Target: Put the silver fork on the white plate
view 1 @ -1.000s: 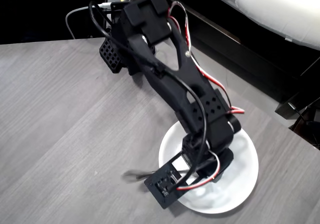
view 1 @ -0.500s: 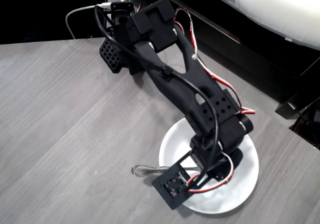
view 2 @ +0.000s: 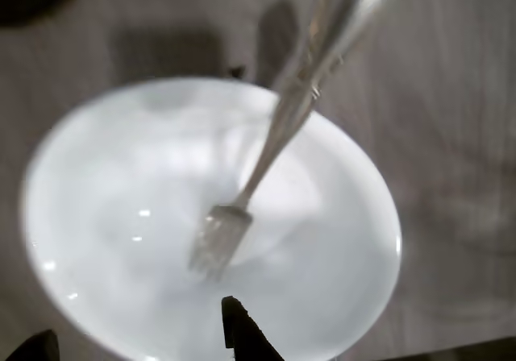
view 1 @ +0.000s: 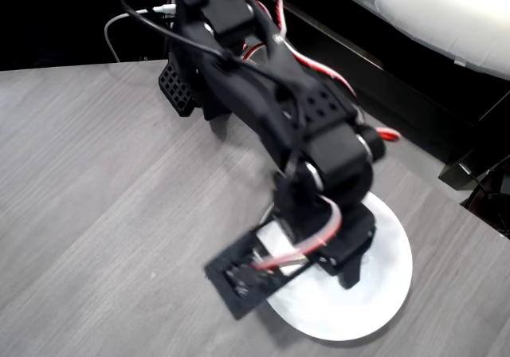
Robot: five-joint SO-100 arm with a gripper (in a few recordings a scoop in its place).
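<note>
1. Table (view 1: 88, 190): grey wood-grain surface, seen in the overhead view; the strip left of the plate, where the fork's handle lay half a second ago, is now covered by the arm.
2. Arm (view 1: 271, 102): black, with red and white wires; it is raised and swung nearer the camera than before, which suggests a release and a withdrawal.
3. Fork (view 2: 266, 151): in the wrist view it is seen lying across the plate, tines toward the middle, handle passing over the upper rim. The handle end is cut off by the frame, and the picture is blurred.
4. Gripper (view 2: 141, 341): two dark finger tips are seen at the lower edge of the wrist view, spread apart and holding nothing.
5. Plate (view 1: 382, 293): white, round; its left part is covered by the arm in the overhead view. The placing is judged essentially done.
</note>
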